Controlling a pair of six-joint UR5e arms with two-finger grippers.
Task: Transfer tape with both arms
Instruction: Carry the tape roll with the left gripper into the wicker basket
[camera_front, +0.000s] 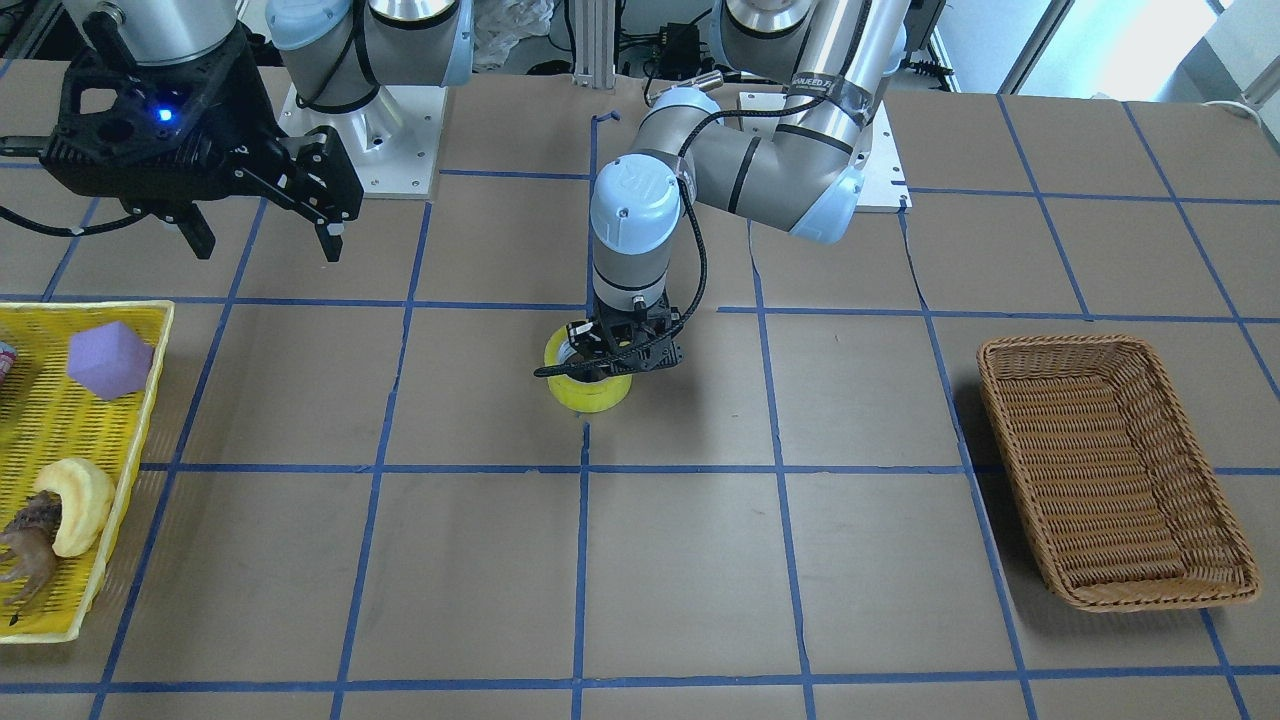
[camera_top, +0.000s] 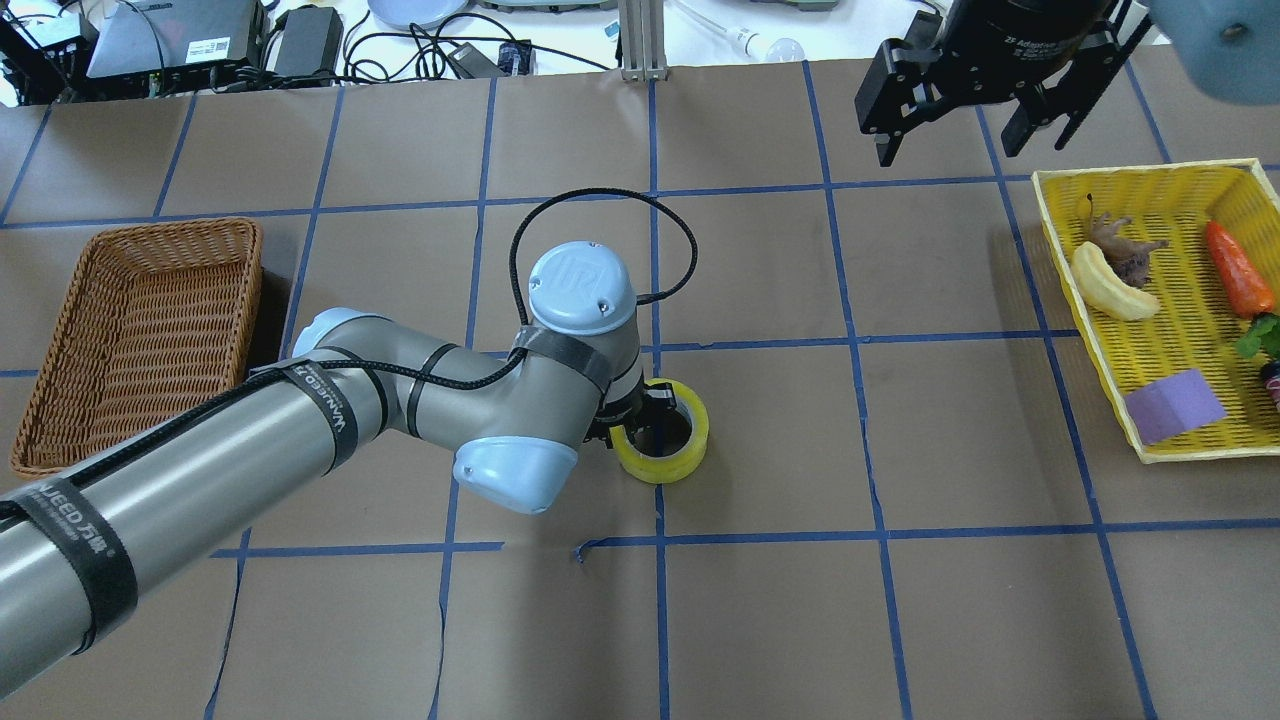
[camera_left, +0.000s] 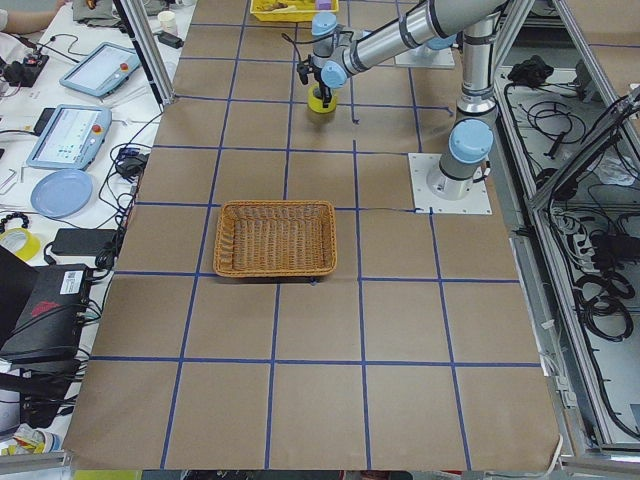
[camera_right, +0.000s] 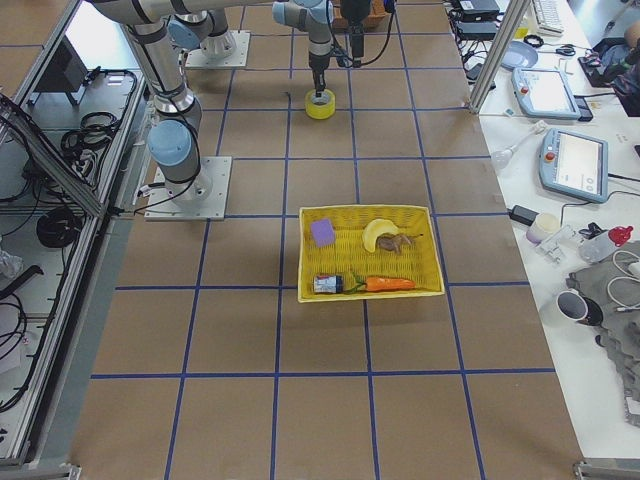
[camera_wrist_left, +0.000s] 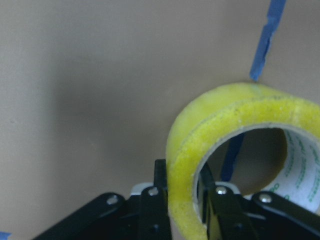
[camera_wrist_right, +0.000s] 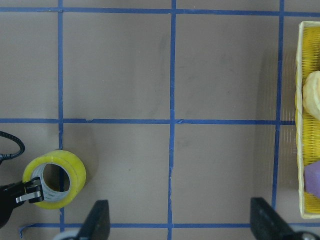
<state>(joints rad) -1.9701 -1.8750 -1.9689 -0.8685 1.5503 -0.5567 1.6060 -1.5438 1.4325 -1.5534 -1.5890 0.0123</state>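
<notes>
The tape (camera_front: 592, 394) is seen at the middle of the table (camera_top: 900, 600), over a blue grid line (camera_top: 661, 610). Its wall is pinched by the left gripper (camera_wrist_left: 183, 194) — one finger is set inside the ring, the other outside. The right gripper (camera_front: 265, 246) is held high near the yellow tray (camera_top: 1140, 172) — its fingers are spread wide, with nothing gripped.

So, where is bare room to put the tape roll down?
Bare squares: between the yellow packing-tape roll and the yellow plastic tray; also the rows farthest from the robot. The brown wicker basket holds nothing. Crowded: the tray, and around the left tool.
</notes>
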